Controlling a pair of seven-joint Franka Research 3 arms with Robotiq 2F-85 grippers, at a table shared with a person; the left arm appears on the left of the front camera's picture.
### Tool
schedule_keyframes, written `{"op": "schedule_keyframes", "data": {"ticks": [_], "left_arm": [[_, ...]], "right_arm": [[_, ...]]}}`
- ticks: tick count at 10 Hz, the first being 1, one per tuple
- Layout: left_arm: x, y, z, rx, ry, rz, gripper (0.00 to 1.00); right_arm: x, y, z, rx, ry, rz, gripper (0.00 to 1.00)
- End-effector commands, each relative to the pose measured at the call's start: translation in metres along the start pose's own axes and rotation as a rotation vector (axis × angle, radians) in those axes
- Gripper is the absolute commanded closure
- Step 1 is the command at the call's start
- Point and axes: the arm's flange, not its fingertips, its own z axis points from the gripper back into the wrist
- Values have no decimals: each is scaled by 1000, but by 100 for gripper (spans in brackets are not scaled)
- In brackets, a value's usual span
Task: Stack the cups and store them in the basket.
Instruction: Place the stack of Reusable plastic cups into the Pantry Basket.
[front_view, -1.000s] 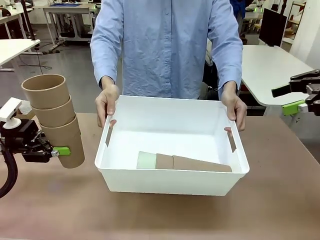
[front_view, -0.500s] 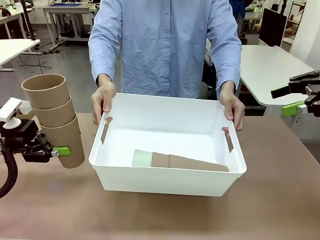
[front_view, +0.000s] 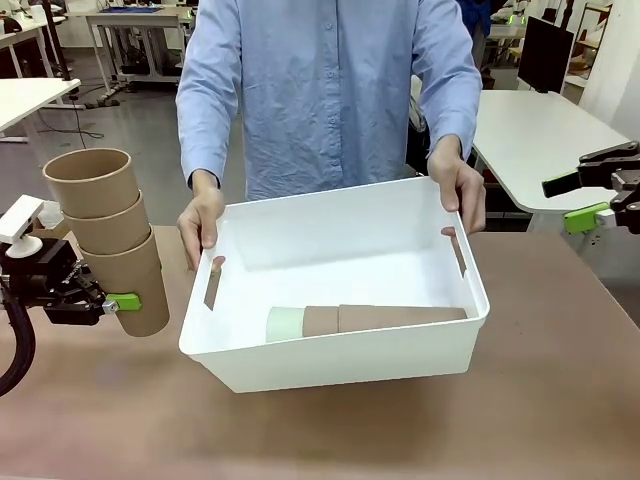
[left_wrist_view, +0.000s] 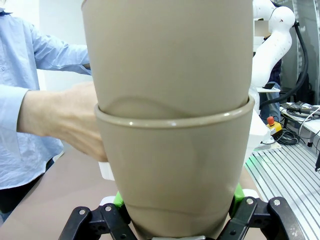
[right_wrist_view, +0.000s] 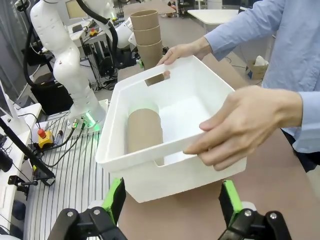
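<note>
Cups (front_view: 365, 320), two tan and one mint, lie nested in the basket (front_view: 340, 360), which a person's hands (front_view: 200, 222) hold tilted mid-desk (front_view: 560, 400). At the desk's left edge the left end effector (front_view: 118, 302) clamps a three-cup stack (front_view: 105, 235). The right end effector (front_view: 600, 195) hangs wide open and empty beyond the right edge.

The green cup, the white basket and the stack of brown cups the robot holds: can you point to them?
green cup (front_view: 284, 325), front view, its side near the rim.
white basket (front_view: 340, 362), front view, near wall.
stack of brown cups (front_view: 112, 235), front view, middle cup's side.
</note>
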Motion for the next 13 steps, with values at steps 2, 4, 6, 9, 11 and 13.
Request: {"op": "schedule_keyframes", "data": {"ticks": [2, 4, 6, 9, 11, 13], "left_arm": [[4, 0, 0, -3, -9, -11, 15], [4, 0, 0, -3, -9, -11, 15], [31, -10, 0, 36, 30, -6, 15], [126, -32, -4, 44, 107, -18, 15], [187, -38, -33, 54, 226, -6, 15], [225, -41, -76, 70, 351, 6, 15]], "right_arm": [[3, 0, 0, 1, -14, -15, 0], [3, 0, 0, 1, -14, -15, 0], [3, 0, 0, 1, -14, -15, 0], [3, 0, 0, 1, -14, -15, 0], [3, 0, 0, 1, -14, -15, 0], [3, 0, 0, 1, -14, -15, 0]]}}
